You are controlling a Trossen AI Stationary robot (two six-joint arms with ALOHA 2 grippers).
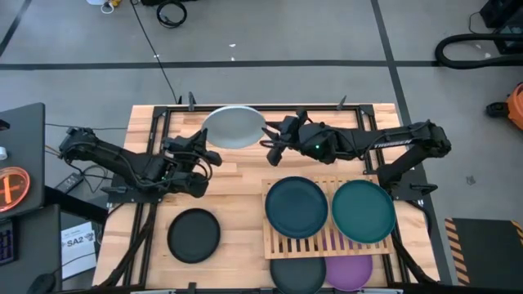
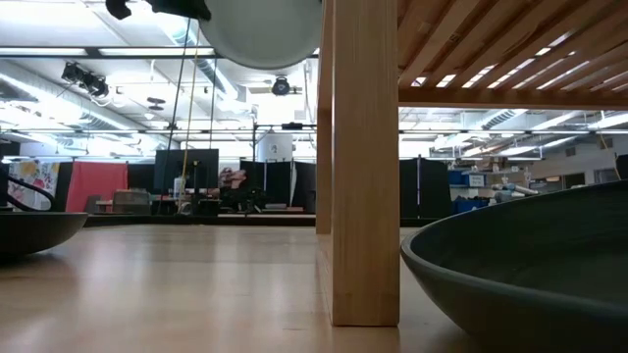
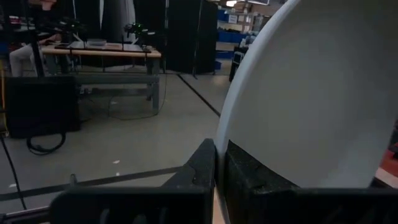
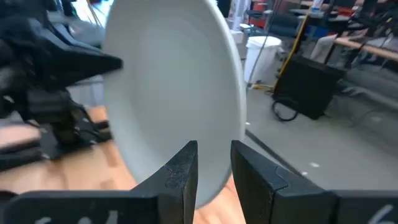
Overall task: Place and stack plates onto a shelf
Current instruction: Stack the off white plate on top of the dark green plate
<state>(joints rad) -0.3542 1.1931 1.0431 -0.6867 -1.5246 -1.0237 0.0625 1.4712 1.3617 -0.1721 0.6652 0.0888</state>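
Handover risk at twelve o'clock: left gripper (image 1: 214, 155) pinches the pale plate's (image 1: 234, 126) rim tight while right gripper (image 1: 273, 150) straddles the opposite rim, half-open, unclamped; early release drops it onto the counter (image 1: 237, 184)

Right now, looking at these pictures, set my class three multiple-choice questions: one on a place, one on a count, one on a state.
1. Where does the round black plate lie?
A. On the butcher-block table, beside the shelf
B. On top of the shelf
C. In the right hand

2. How many plates lie on top of the slatted wooden shelf?
A. None
B. Two
C. Four

3. What is the state of the pale grey round plate?
A. Flat on the table
B. Leaning against the shelf
C. Held in the air, the left hand shut on its rim

Answers:
1 A: the round black plate lies on the butcher-block table, left of the slatted wooden shelf in the high view.
2 B: a dark teal plate and a green-teal plate lie there.
3 C: the left hand pinches the pale grey round plate, which the low view shows high up.
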